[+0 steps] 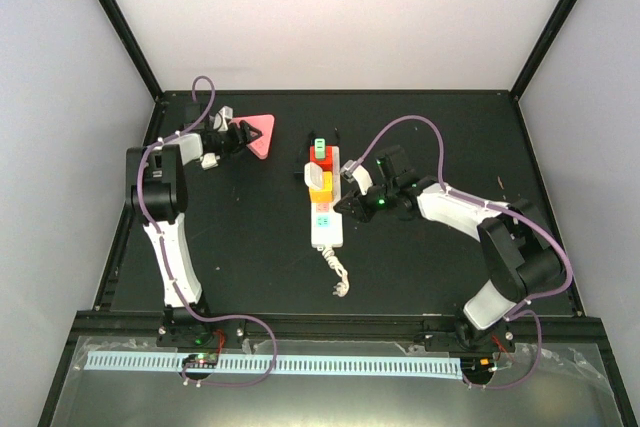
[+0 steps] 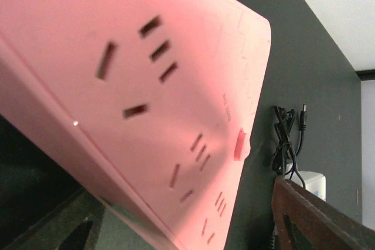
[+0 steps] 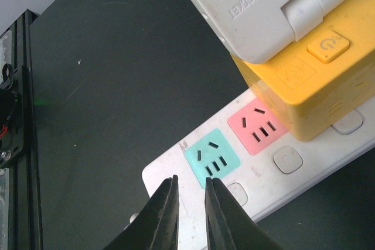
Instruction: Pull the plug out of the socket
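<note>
The socket (image 1: pixel 327 219) is a long white strip with pastel faces (image 3: pixel 281 162), lying mid-table. A yellow cube adapter (image 1: pixel 320 187) stands in it with a white plug (image 3: pixel 269 4) on top. A red block (image 1: pixel 321 160) and a green-white plug (image 1: pixel 319 146) sit further along. A pink triangular plug block (image 1: pixel 260 132) lies at the back left, apart from the socket. My left gripper (image 1: pixel 238 136) is open around it, and the block (image 2: pixel 146 74) fills that wrist view. My right gripper (image 3: pixel 190 182) hovers over the strip's near end beside the teal face, jaws narrowly parted, holding nothing.
The strip's coiled white cord (image 1: pixel 338 272) trails toward the near edge. A thin black cable (image 2: pixel 287 139) lies behind the strip's far end. Black frame rails border the dark table on all sides.
</note>
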